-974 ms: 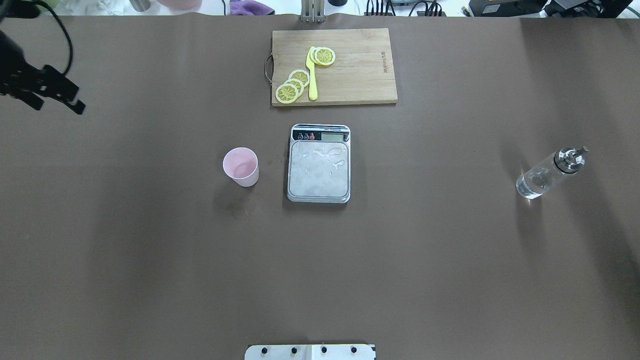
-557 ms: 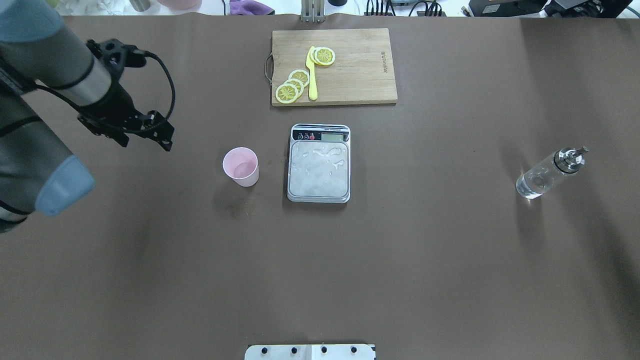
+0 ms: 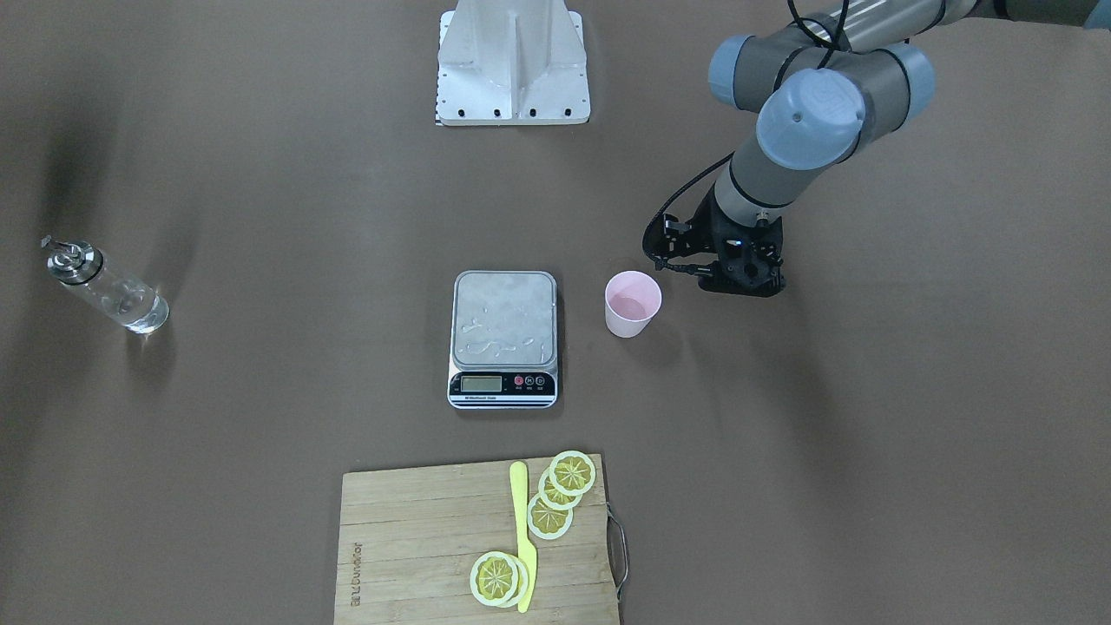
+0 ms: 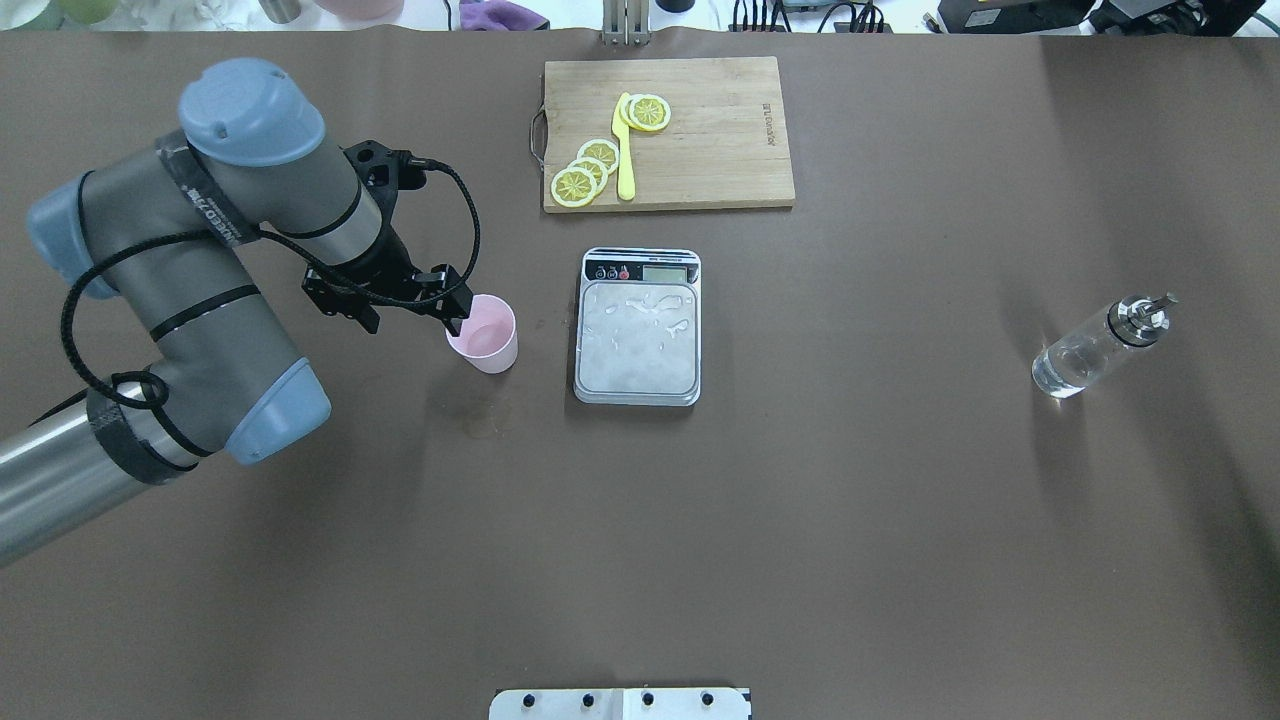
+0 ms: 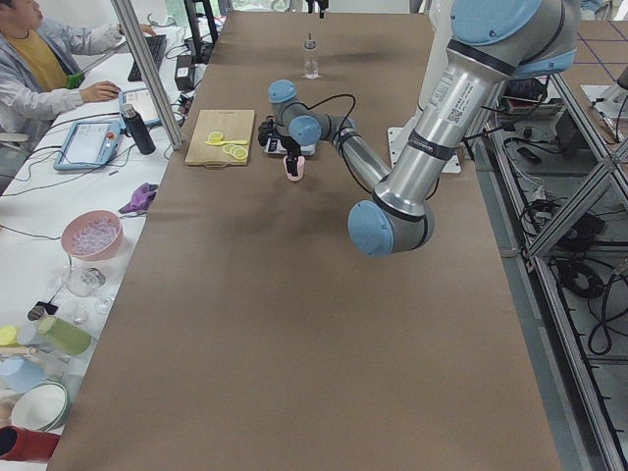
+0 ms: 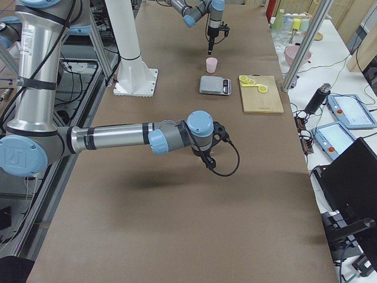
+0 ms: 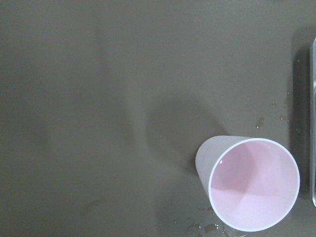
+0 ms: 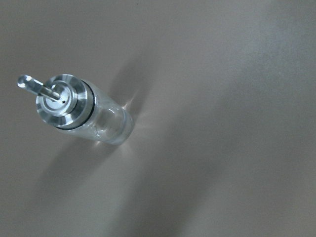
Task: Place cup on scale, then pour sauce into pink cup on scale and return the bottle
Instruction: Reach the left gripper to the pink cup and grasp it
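Fingers (image 4: 455, 308) of the left gripper (image 4: 413, 320) stood wide apart, holding nothing, right by the cup (image 4: 483, 335).

That pink cup sat upright on the brown table (image 4: 700, 550), just left of the scale (image 4: 637, 345), not on it yet. It looked like thin, smooth plastic, round and wider at the top. I guessed it was light and easy to knock over, so a soft squeeze on its sides seemed best. Wet drops (image 4: 652, 304) shone on the scale's steel top, maybe slippery. The right gripper (image 6: 207, 160) was wide open too, holding nothing.
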Controlling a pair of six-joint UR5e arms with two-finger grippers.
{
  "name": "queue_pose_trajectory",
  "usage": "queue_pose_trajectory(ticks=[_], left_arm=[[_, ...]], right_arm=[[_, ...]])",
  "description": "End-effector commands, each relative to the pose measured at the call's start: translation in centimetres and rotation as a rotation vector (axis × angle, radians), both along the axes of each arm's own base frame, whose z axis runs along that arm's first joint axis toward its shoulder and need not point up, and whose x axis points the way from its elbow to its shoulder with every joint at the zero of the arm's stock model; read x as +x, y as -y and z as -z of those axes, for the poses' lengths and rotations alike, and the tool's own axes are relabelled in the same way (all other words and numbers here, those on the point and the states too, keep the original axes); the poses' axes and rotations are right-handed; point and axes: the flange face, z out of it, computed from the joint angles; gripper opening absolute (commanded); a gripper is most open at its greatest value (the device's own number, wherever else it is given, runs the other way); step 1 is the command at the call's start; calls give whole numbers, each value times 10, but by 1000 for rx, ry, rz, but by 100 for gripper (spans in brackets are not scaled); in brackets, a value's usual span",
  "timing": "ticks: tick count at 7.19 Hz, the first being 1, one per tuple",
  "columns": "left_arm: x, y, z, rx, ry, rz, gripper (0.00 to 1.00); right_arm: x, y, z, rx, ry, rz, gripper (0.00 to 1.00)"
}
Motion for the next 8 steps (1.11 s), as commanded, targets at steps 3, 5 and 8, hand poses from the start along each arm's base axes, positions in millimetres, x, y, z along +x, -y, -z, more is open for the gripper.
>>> queue_pose_trajectory(ticks=[3, 5, 8], left_arm=[[22, 13, -11, -18, 17, -6, 92], [35, 7, -15, -40, 15, -4, 87], [40, 5, -18, -43, 5, -1, 0]], right_arm=[[2, -3, -4, -44, -5, -54, 100], [1, -3, -3, -45, 0, -50, 100], [0, -3, -2, -38, 2, -46, 100]])
